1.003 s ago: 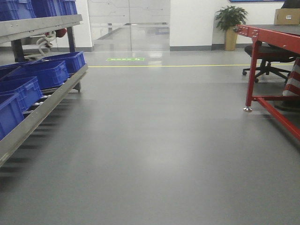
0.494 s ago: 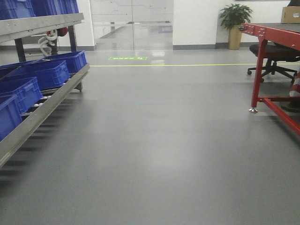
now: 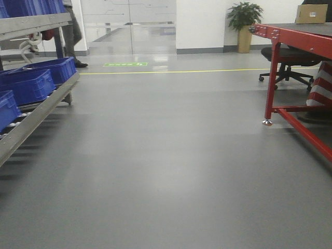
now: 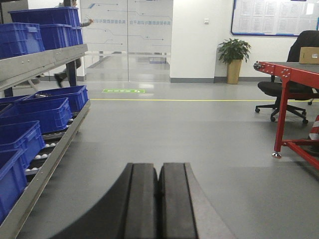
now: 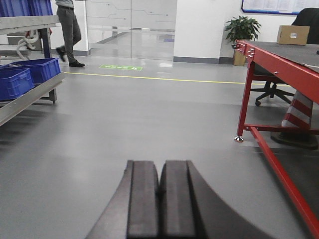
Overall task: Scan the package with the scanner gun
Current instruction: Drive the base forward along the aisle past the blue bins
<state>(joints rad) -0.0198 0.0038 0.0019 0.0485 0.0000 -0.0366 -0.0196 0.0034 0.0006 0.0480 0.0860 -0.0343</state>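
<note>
Since half a second ago our front view has shifted. The rack (image 3: 31, 123) and the table (image 3: 271, 78) both sit further left in the frame, more of the box (image 3: 311, 14) shows at the upper right, and a person (image 3: 70, 36) has come in at the upper left.

Grey floor (image 3: 166, 155) fills most of every view, crossed far back by a yellow line (image 3: 171, 71). Our rack runs up the left edge, with blue bins (image 3: 31, 85) on its sloping lower shelf. The red table stands along the right edge. Glass doors (image 3: 129, 26) close the top centre of the frame, and the person stands just left of them. A black chair (image 3: 285, 56) is tucked behind the table leg, and a striped cone (image 3: 321, 85) sits under the table at the far right. Between the doors and the table, a potted plant (image 3: 244, 13) stands against the back wall.

Our left gripper (image 4: 158, 172) fills the bottom centre of its view, its pads pressed together with nothing between them. Our right gripper (image 5: 160, 169) is clenched the same way, also holding nothing.

The box rests on the far end of the tabletop, in the upper right corner of each view. It lies well apart from both grippers, above and to the right of them in their frames. A small white label (image 5: 293, 36) faces us on its side.
</note>
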